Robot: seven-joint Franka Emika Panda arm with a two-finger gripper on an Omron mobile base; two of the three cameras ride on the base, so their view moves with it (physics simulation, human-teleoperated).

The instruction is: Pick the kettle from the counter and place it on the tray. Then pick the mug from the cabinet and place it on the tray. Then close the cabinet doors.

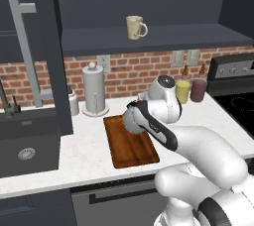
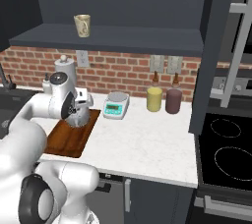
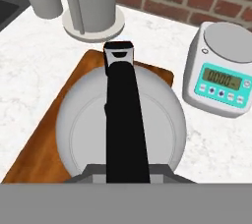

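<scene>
The cabinet [image 1: 149, 39] spans the top of the left base view, one of its cabinet doors [image 1: 47, 51] swung open at the left, the mug [image 1: 136, 27] on its shelf at upper centre. Below, the counter [image 1: 89, 141] carries the tray [image 1: 130, 143] at mid-frame. In the hand view's centre the kettle [image 3: 120, 125] sits over the tray's far end, the gripper [image 3: 127, 171] clamped on its dark handle

A row of digits, seemingly all zeros, is displayed on the green screen of the kitchen scale [image 3: 220, 70]; no other text can be read.
</scene>
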